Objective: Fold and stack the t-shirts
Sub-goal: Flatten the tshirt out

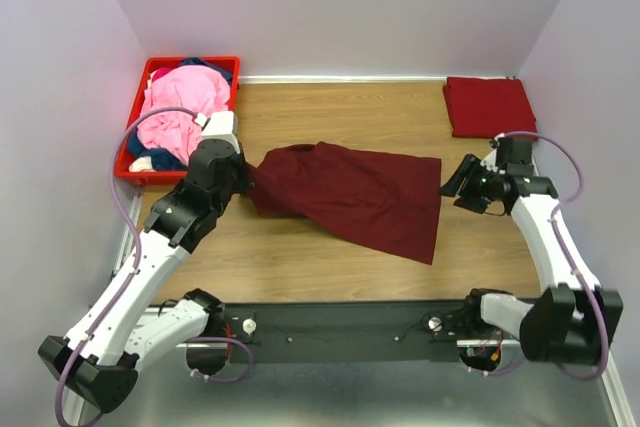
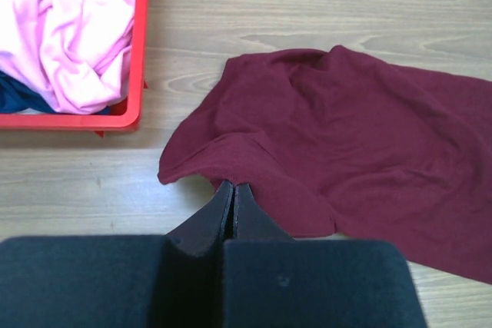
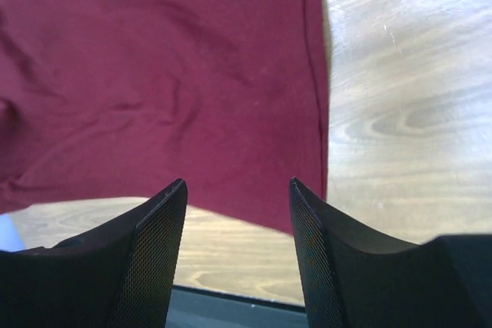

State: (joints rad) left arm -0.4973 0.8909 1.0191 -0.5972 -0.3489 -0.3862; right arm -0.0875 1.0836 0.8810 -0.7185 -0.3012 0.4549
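A dark maroon t-shirt (image 1: 350,192) lies spread and crumpled on the wooden table; it also shows in the left wrist view (image 2: 346,136) and the right wrist view (image 3: 154,74). My left gripper (image 1: 246,177) is shut on its left edge, the fingertips (image 2: 233,184) pinched at the cloth's rim. My right gripper (image 1: 452,183) is open and empty just off the shirt's right edge, its jaws wide apart (image 3: 237,182) above the hem. A folded red t-shirt (image 1: 488,105) lies at the back right. Pink (image 1: 180,107) and navy (image 1: 150,142) t-shirts sit bunched in the crate.
A red plastic crate (image 1: 135,175) stands at the back left against the wall, close to my left arm; its rim shows in the left wrist view (image 2: 142,51). White walls close in the table on three sides. Bare wood lies in front of the maroon shirt.
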